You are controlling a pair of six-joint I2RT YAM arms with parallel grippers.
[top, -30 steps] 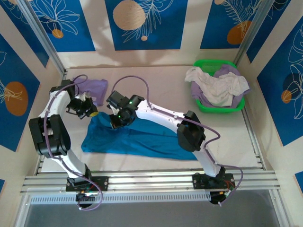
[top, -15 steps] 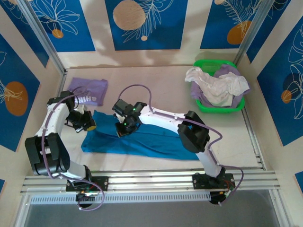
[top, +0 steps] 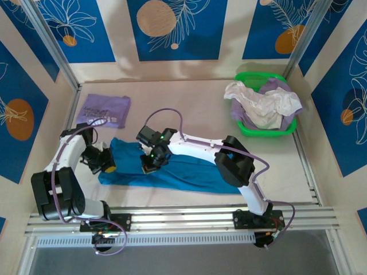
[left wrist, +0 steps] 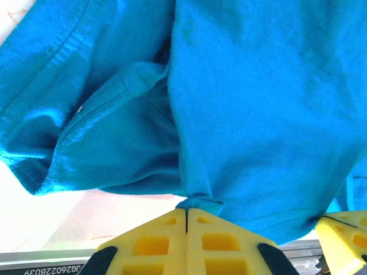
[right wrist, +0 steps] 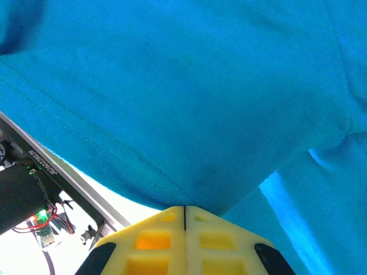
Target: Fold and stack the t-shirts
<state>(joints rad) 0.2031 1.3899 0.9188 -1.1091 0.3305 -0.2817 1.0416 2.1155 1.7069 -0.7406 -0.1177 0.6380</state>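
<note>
Over on the table's [top: 189, 109] left side, both arms have dragged the teal t-shirt's [top: 183, 173] far edge toward the near side. Left gripper [top: 106, 165] and right gripper [top: 150, 166] are each pinched tight on its cloth, so I'd guess the fold's halfway.

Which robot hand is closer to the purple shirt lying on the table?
Left. The left gripper is straight toward the robot from the purple shirt, at the blue shirt's left end; the right gripper is farther off to the right.
</note>
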